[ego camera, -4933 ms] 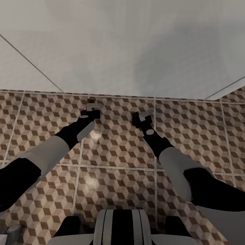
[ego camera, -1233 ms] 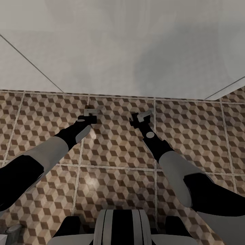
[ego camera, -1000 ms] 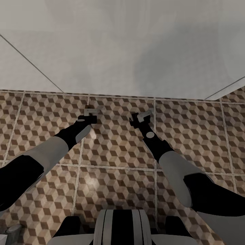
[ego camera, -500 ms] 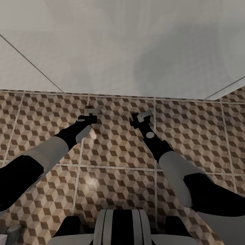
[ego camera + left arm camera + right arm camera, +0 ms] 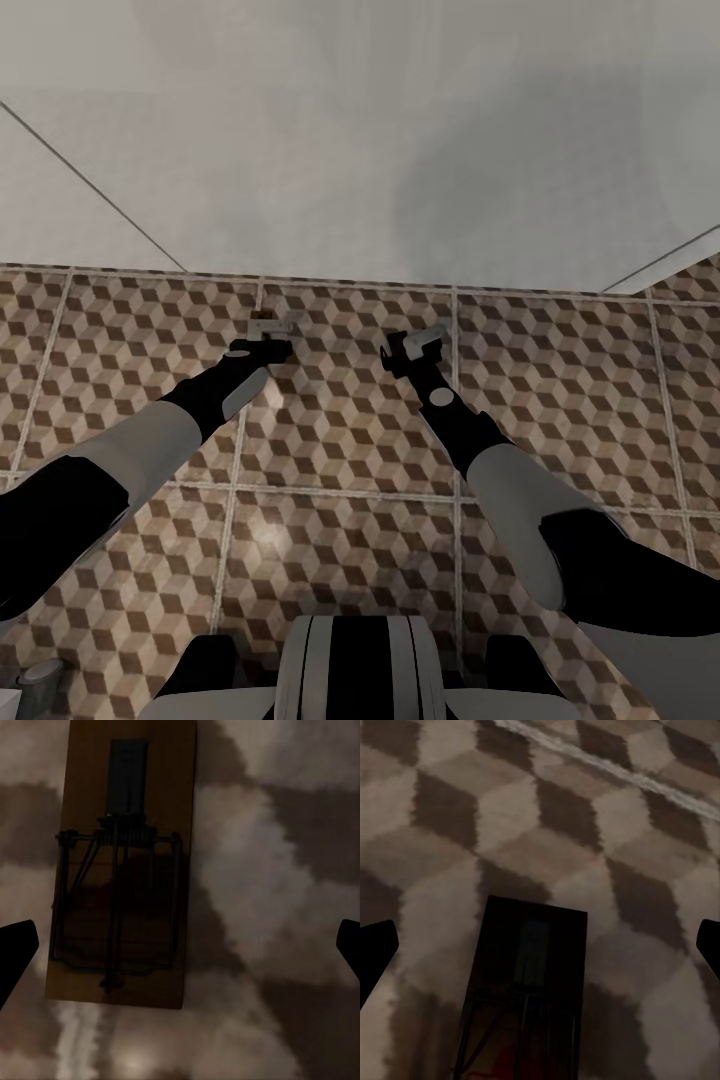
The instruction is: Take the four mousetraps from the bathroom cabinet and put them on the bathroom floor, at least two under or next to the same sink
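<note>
Both arms reach down to the bathroom floor [image 5: 340, 440] of cube-pattern tiles. In the left wrist view a mousetrap [image 5: 120, 870], a brown board with dark wire, lies flat on the tiles. My left gripper [image 5: 180, 952] is open above it, its dark fingertips [image 5: 15, 952] far apart and touching nothing. Another mousetrap [image 5: 529, 990] lies flat in the right wrist view, under my open right gripper [image 5: 540, 945]. From the head, the left gripper [image 5: 268, 328] and right gripper [image 5: 420, 340] hover near the floor's far edge and mostly hide the traps. The cabinet is out of view.
A large white surface [image 5: 360, 140] with thin grey lines spans the far half of the head view and meets the tiles just beyond the grippers. I cannot tell whether it is the bathroom sink or a wall. My base [image 5: 355, 665] is at the near edge.
Compared with about five seconds ago, both grippers have drawn slightly back and left, and the brown bit beyond the left gripper still shows. Over the last second the left gripper has opened wider.
</note>
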Controlling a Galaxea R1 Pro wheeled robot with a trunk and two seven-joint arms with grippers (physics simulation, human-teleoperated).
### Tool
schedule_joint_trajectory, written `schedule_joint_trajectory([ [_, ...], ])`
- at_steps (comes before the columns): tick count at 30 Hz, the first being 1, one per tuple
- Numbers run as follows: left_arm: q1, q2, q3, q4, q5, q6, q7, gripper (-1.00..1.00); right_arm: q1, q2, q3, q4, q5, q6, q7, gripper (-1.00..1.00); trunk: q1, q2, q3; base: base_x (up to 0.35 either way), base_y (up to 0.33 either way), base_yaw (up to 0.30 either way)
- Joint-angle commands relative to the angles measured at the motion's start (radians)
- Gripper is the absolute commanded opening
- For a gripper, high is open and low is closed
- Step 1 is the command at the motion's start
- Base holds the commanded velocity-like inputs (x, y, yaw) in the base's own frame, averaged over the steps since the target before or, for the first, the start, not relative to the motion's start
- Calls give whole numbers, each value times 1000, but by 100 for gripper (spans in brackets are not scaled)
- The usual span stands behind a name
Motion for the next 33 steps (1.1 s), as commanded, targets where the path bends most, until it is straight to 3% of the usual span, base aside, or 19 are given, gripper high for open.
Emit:
schedule_joint_trajectory([
  [1, -1, 2, -8, -3, 6, 4, 8, 100, -1, 0, 4, 1, 10, -1, -9, 100, 0, 0, 0, 0, 0, 0],
  [20, -1, 2, -8, -4, 6, 4, 8, 100, -1, 0, 4, 2, 10, -1, -9, 100, 0, 0, 0, -6, 0, 0],
  [33, 0, 2, -7, -4, 6, 4, 8, 100, -1, 0, 4, 3, 10, -1, -9, 100, 0, 0, 0, -267, 0, 0],
])
